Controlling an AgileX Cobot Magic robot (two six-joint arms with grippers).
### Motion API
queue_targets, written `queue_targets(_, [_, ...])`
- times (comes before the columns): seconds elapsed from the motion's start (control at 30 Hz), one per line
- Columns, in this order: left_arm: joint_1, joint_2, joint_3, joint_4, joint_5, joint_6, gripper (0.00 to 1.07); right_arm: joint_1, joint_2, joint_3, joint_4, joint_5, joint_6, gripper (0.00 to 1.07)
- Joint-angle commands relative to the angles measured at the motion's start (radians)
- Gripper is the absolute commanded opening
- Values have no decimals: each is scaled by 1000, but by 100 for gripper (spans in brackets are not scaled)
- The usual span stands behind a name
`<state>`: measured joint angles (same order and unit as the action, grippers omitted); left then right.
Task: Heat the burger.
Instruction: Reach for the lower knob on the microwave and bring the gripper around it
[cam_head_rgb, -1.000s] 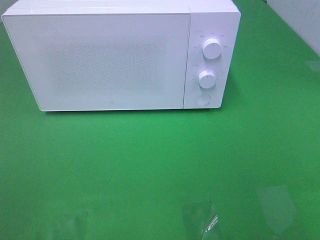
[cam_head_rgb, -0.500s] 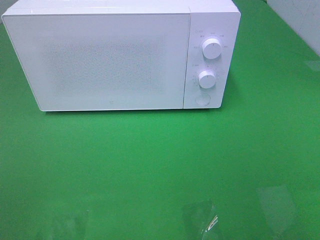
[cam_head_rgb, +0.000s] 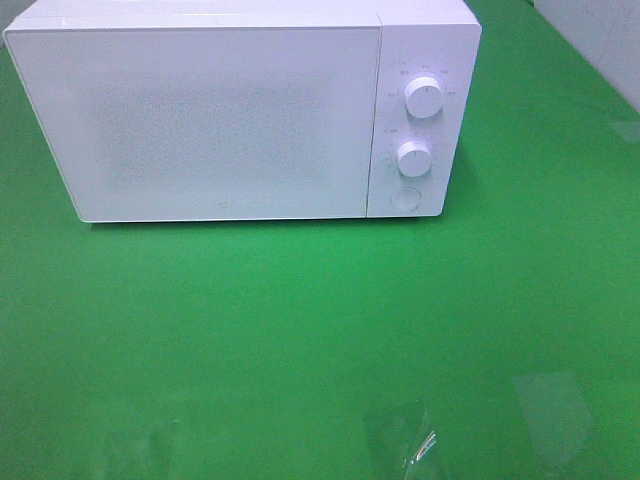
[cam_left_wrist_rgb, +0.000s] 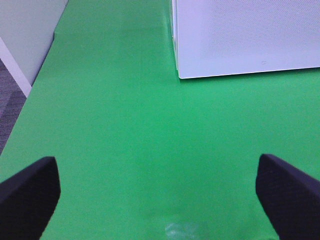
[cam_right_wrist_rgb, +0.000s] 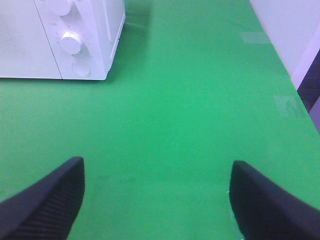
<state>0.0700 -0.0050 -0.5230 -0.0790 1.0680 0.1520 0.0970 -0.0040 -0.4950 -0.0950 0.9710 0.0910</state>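
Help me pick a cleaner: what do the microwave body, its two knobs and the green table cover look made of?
Microwave body: smooth white shell, painted metal or plastic. Upper knob and lower knob: likely glossy white plastic. Green table cover: smooth sheet, perhaps vinyl, judging by faint reflections.

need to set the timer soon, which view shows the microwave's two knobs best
Exterior high view: the upper knob and lower knob both face the camera whole. Right wrist view shows the lower knob but crops the upper one. Left wrist view shows only the microwave door corner.

White microwave (cam_head_rgb: 220, 120), green tabletop (cam_head_rgb: 300, 330)
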Motion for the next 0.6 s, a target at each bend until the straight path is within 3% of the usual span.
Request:
queue_targets(0.03, [4,-18,3,-3,3,-6,99,-1,-27,3,0,-9,-10,75])
queue_targets(0.4, [4,-18,3,-3,3,-6,99,-1,15,-42,-5,-80,-7,75])
queue_targets(0.6, [4,-18,3,-3,3,-6,99,-1,148,-37,-6,-260,-7,75])
